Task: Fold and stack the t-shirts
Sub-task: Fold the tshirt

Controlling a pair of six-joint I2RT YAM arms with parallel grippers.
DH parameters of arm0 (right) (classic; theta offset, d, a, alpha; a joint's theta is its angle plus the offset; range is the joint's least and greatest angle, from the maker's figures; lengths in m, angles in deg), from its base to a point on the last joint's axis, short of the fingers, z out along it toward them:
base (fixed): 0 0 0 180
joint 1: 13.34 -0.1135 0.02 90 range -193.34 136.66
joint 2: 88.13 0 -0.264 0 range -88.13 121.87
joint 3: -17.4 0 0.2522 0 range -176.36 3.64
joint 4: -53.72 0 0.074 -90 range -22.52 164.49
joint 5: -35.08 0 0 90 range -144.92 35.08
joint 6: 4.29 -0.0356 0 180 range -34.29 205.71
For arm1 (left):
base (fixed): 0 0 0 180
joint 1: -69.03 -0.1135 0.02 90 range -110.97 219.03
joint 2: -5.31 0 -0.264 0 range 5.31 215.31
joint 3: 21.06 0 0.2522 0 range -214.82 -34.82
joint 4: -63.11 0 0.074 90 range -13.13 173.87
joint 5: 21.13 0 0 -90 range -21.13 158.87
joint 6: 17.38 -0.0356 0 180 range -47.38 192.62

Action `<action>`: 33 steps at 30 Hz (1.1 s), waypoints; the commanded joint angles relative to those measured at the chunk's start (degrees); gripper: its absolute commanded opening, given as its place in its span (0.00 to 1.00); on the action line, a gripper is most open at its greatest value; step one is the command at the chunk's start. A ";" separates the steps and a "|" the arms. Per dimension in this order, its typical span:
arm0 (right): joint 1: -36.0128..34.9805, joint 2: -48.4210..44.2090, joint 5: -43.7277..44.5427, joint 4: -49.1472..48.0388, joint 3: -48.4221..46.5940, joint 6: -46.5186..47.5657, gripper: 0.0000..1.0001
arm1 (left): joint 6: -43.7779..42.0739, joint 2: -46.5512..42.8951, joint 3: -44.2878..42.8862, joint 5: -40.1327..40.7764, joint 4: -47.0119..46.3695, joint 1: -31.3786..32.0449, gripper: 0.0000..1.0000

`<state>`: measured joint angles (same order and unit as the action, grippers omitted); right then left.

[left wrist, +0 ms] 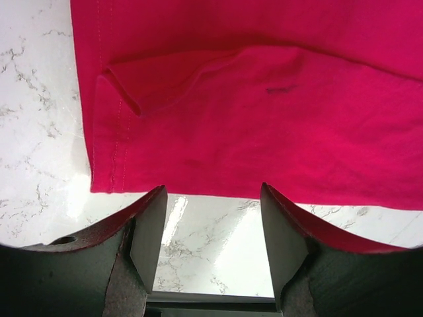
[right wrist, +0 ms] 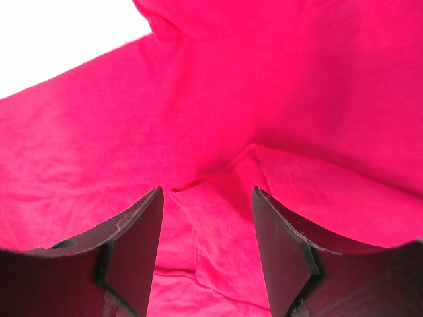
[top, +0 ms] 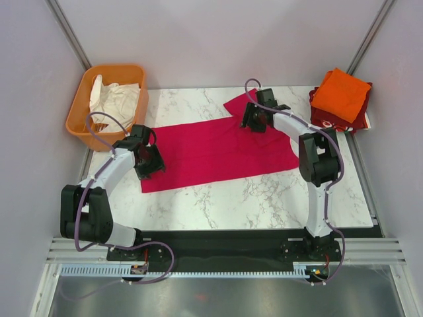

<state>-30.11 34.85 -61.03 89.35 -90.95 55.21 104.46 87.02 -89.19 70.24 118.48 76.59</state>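
The magenta-pink t-shirt (top: 218, 148) lies spread flat across the middle of the marble table (top: 264, 198). My left gripper (top: 149, 162) is open over bare marble at the shirt's left hem; the hem corner shows in the left wrist view (left wrist: 106, 158) just beyond the fingertips (left wrist: 153, 211). My right gripper (top: 254, 119) is open above the shirt's far right part near a sleeve; a folded seam (right wrist: 225, 178) lies between its fingers. The bright orange t-shirt (top: 340, 94) sits folded on the folded dark red t-shirt (top: 327, 117) at the far right.
An orange plastic basket (top: 82, 112) with white cloth (top: 115, 99) in it stands at the far left corner. Grey walls close in the table on both sides.
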 commanded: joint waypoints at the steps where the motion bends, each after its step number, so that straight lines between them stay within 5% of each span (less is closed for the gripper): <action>1: -0.28 -6.78 5.22 0.02 0.97 2.81 0.64 | -2.22 -1.12 0.14 1.01 -0.91 0.36 0.66; 11: 0.25 -14.34 8.04 -0.16 14.68 2.29 0.58 | -2.65 -1.99 0.05 1.62 -1.09 0.45 0.66; 33: 0.87 -10.74 10.06 0.10 18.12 1.67 0.54 | -4.24 -2.17 -1.53 5.49 0.32 0.36 0.67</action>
<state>-29.46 23.50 -52.24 89.79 -73.05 57.05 102.42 85.38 -89.19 74.65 118.74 76.83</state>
